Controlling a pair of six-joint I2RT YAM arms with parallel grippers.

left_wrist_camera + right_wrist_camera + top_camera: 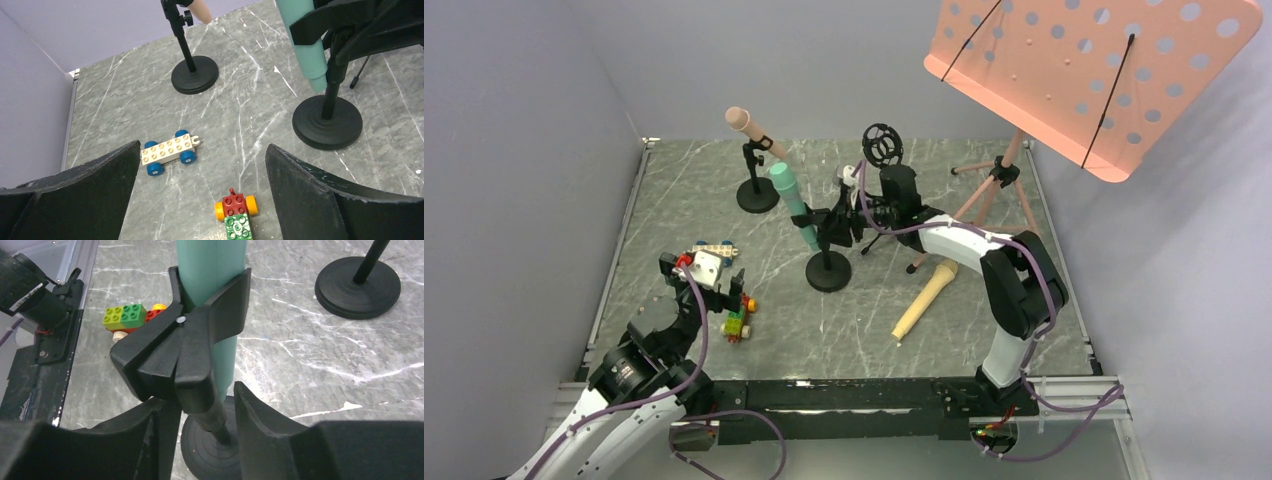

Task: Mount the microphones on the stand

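Note:
The teal-green microphone (792, 205) sits tilted in the black clip (185, 345) of the middle stand (828, 271). It also shows in the right wrist view (210, 270) and the left wrist view (302, 45). My right gripper (839, 225) is closing, its jaws on either side of the clip's stem (200, 425). The salmon-pink microphone (749, 125) is held in the back left stand (757, 195). The pale yellow microphone (927, 298) lies flat on the table, right of the middle stand. My left gripper (709, 270) is open and empty (202, 195) above the toy cars.
A white toy car with blue wheels (169, 151) and a red-green one with yellow wheels (236, 212) lie at the front left. A tripod stand with a black ring mount (882, 145) stands behind my right arm. A pink music stand (1084, 70) overhangs the back right.

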